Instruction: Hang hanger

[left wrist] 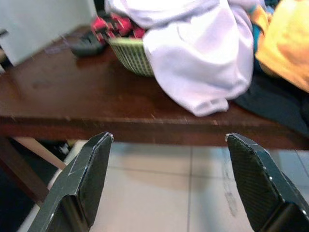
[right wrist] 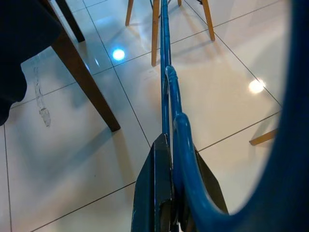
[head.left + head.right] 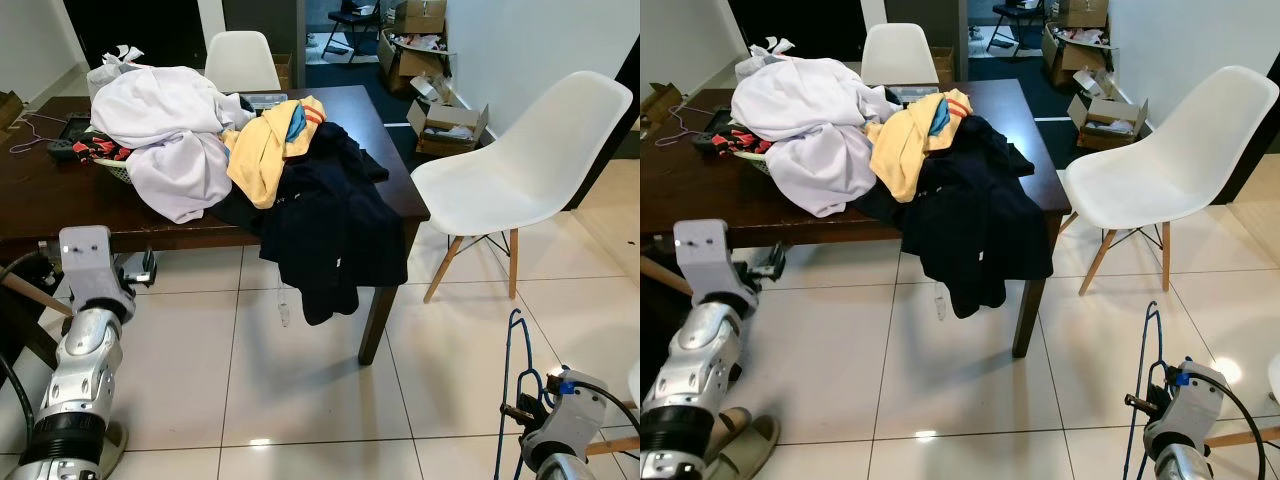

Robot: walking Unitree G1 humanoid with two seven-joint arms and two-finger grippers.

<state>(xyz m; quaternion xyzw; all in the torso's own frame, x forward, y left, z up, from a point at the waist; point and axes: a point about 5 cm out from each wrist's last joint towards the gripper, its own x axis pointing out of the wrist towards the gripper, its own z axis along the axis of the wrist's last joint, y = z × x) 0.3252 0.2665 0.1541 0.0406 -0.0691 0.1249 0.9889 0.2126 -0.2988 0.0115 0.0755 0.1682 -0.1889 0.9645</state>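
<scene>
Nearest the camera, well short of the dark wooden desk (image 3: 60, 200), the right gripper (image 2: 171, 193) has its jaws closed narrowly on the blue wire hanger (image 3: 512, 380), which rises above the gripper over the pale tiled floor (image 3: 300, 400). The right wrist view shows the blue rod running between the black fingers (image 2: 154, 188), detail the head views do not resolve. The left gripper (image 1: 169, 183) is held low before the desk's near edge, jaws wide and holding nothing, as its wrist view shows.

On the desk lies a heap: a dark navy garment (image 3: 335, 230) hanging over the near edge, a yellow garment (image 3: 265, 150) above it, and white fabric (image 3: 165, 130) over a green woven basket (image 1: 130, 55). A white moulded chair (image 3: 520, 160) stands beside the desk's end; a second white chair (image 3: 240, 60) stands behind the desk. Open cardboard boxes (image 3: 445, 120) sit beyond. No legible writing is visible.
</scene>
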